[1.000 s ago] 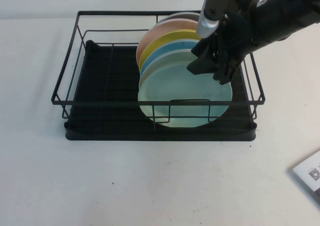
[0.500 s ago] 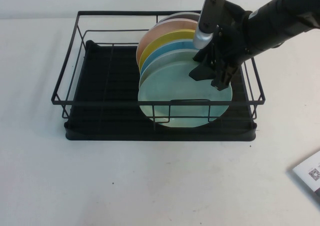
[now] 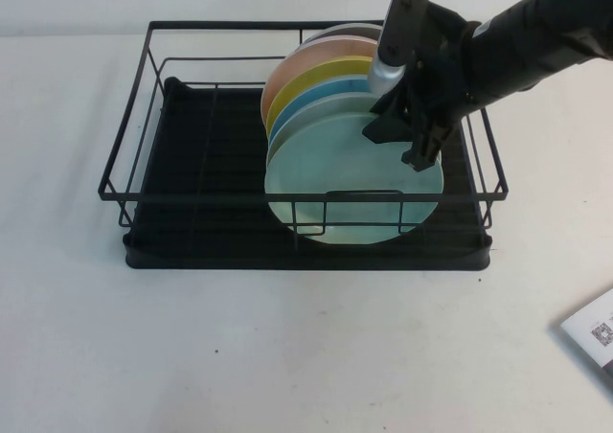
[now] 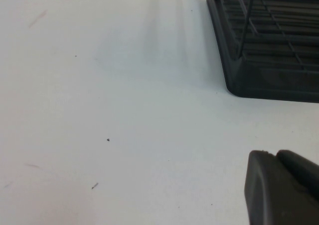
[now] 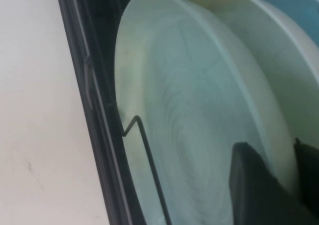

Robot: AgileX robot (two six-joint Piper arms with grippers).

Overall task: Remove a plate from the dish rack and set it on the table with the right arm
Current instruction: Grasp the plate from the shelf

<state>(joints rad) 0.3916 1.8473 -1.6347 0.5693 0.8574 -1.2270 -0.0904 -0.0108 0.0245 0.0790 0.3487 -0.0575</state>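
The white table [image 3: 287, 347] carries the dish rack [image 3: 134, 246] and a paper [image 3: 596, 335].
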